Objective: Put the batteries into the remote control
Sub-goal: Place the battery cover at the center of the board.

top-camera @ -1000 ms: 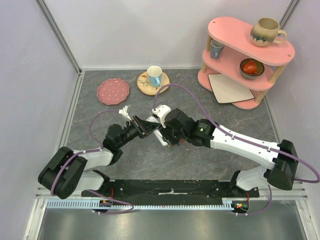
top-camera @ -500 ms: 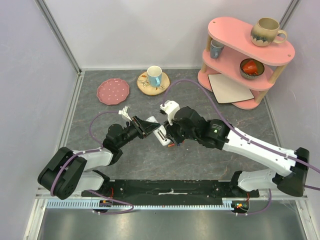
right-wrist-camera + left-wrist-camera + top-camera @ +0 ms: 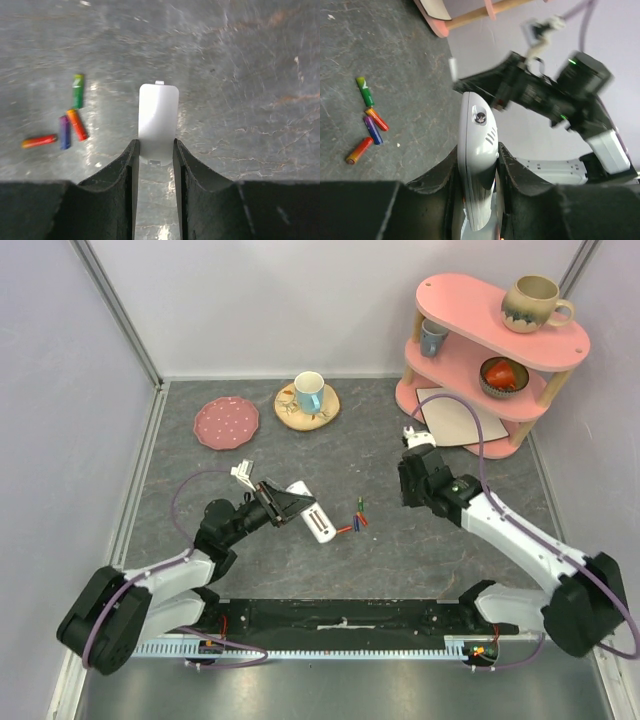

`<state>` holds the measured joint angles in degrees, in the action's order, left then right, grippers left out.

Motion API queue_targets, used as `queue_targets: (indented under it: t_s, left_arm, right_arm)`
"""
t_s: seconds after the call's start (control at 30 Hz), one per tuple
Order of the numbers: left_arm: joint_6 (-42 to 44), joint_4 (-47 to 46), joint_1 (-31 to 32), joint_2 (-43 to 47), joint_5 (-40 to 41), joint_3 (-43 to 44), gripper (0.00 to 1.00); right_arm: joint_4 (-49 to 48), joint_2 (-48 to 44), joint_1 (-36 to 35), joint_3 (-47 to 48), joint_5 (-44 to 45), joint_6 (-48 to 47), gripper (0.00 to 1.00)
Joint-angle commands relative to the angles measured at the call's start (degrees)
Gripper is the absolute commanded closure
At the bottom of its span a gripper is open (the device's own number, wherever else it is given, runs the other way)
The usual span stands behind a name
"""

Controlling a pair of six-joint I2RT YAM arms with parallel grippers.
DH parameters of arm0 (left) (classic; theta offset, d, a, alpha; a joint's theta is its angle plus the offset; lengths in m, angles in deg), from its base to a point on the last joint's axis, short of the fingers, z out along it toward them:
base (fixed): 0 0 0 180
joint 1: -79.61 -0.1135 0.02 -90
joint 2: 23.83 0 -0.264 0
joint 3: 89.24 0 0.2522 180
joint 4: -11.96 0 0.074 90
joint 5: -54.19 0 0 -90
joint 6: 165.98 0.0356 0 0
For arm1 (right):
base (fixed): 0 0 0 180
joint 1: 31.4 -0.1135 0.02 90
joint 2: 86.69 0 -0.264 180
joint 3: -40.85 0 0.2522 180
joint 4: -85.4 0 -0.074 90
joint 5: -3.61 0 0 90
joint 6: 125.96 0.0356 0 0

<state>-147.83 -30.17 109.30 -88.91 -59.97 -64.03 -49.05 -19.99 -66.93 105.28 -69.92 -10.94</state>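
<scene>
My left gripper is shut on the white remote control and holds it tilted over the table; in the left wrist view the remote stands edge-on between the jaws. Several batteries lie loose on the table just right of the remote: green, orange, purple and red. My right gripper is further right, shut on a thin white battery cover held above the table.
A pink shelf with mugs and a bowl stands at the back right, with a white board on its base. A wooden coaster with a cup and a pink plate sit at the back.
My right gripper has pulled away from the remote and moved right, carrying the white cover. The left gripper has drawn back slightly with the remote. The batteries now show on the table.
</scene>
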Motion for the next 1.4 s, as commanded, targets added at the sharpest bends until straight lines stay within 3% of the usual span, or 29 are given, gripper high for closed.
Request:
queue_targets:
  t_s: [0.0, 0.23, 0.43, 0.57, 0.7, 0.9, 1.0, 1.17, 1.37]
  left_arm:
    - [0.22, 7.36, -0.07, 8.46, -0.9, -2.47, 0.98]
    - [0.57, 6.78, -0.07, 15.15, -0.27, -7.39, 0.98]
    - [2.33, 1.94, -0.07, 17.97, -0.36, -10.38, 0.98]
    - [3.12, 3.86, -0.07, 18.76, -0.27, -9.78, 0.98]
    - [2.95, 4.57, -0.07, 18.32, -0.36, -9.42, 0.98]
    - [2.07, 7.03, -0.07, 17.88, 0.43, -8.72, 0.98]
    - [2.59, 7.64, -0.07, 18.06, 1.13, -8.72, 0.98]
    - [5.49, 6.69, -0.07, 18.41, 2.89, -8.19, 0.98]
    - [6.64, 7.03, -0.07, 17.97, 4.38, -7.66, 0.98]
  right_arm:
    - [-9.71, 5.71, 5.73, -2.85, -5.3, 2.76, 0.64]
    - [-10.43, 16.96, 8.1, -1.2, -5.57, 1.0, 0.64]
    - [-9.38, 22.41, 8.63, 0.83, -4.87, -1.28, 0.63]
    - [-9.03, 25.06, 8.72, 1.97, -5.13, -1.02, 0.61]
    - [-8.76, 27.69, 8.81, 2.41, -5.22, -0.23, 0.5]
    - [-8.76, 25.25, 8.9, 1.88, -5.75, 0.82, 0.25]
    - [-8.41, 21.48, 8.81, 1.71, -6.1, 1.53, 0.2]
    - [-8.06, 13.91, 6.97, 1.97, -5.58, 2.32, 0.19]
    - [-10.7, 10.11, -5.58, 2.5, 1.8, 0.13, 0.2]
